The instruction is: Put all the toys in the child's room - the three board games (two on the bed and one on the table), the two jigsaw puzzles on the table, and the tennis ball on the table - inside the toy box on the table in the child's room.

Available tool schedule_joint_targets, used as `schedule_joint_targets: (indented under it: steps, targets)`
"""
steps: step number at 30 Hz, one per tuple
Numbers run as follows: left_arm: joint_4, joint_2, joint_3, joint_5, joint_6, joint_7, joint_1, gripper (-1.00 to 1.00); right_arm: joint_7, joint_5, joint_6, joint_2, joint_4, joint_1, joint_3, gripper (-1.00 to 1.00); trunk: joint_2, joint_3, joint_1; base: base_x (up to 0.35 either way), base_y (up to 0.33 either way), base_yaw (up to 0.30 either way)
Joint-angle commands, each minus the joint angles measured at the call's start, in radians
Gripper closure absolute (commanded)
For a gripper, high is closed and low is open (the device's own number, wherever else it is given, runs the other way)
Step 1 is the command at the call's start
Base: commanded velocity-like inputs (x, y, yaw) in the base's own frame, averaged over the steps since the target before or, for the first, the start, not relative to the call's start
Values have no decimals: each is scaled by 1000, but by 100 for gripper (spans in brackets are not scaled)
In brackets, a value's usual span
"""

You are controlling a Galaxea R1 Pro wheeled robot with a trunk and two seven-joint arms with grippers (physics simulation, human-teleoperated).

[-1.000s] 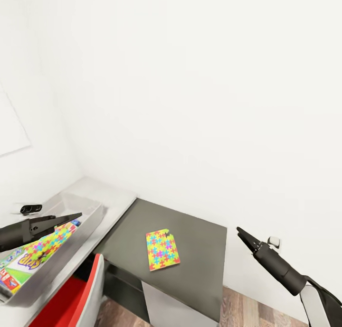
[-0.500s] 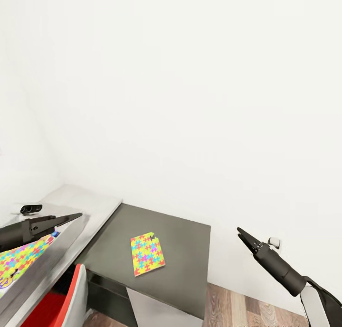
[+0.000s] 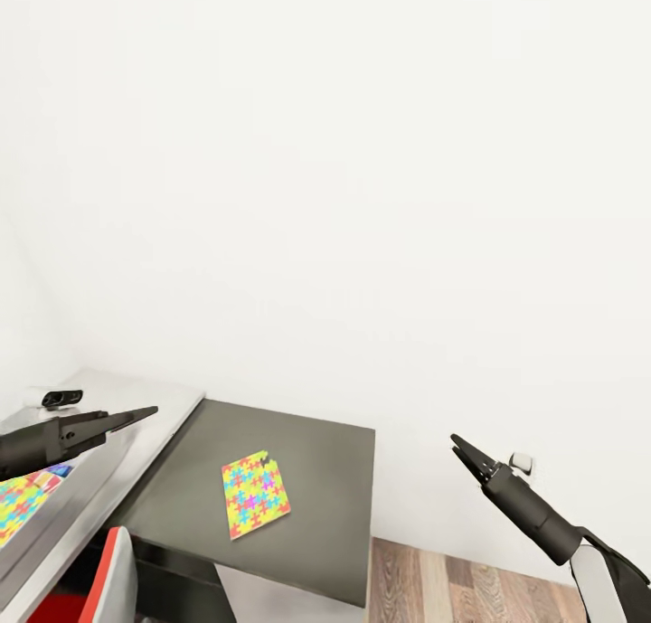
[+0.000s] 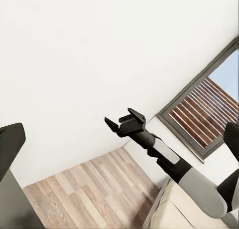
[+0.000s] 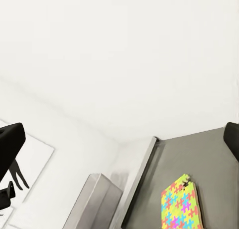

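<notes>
Right claw (image 3: 457,442) hovers beside dark top's (image 3: 334,460) puzzle (image 3: 254,494).

White wall across the upper frame. Lower right: dark grey surface (image 5: 199,151) bearing a bright puzzle (image 5: 181,207), lying flat, one corner piece protruding. Bottom centre: translucent grey toy box (image 5: 94,204) on the pale surface (image 5: 137,181) adjoining the dark one. Lower left: a black silhouette picture (image 5: 22,169) on the wall. Dark tool fingers (image 5: 9,146) at the left and right edges.
</notes>
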Motion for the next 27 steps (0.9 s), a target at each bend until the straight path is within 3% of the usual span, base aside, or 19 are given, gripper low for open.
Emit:
schedule_joint_targets:
  steps: [1, 27]
  targets:
    - [0, 0, -1, -2, 11, -4, -1, -100, 1, -4, 6, 0, 0, -1, -1, -100, -2, -1, 1, 0, 0, -210]
    - [0, -7, -3, -10, 9, -4, -1, -100, -8, -4, 5, -3, 11, -3, -2, -100, -2, 31, 1, 0, 0, -202]
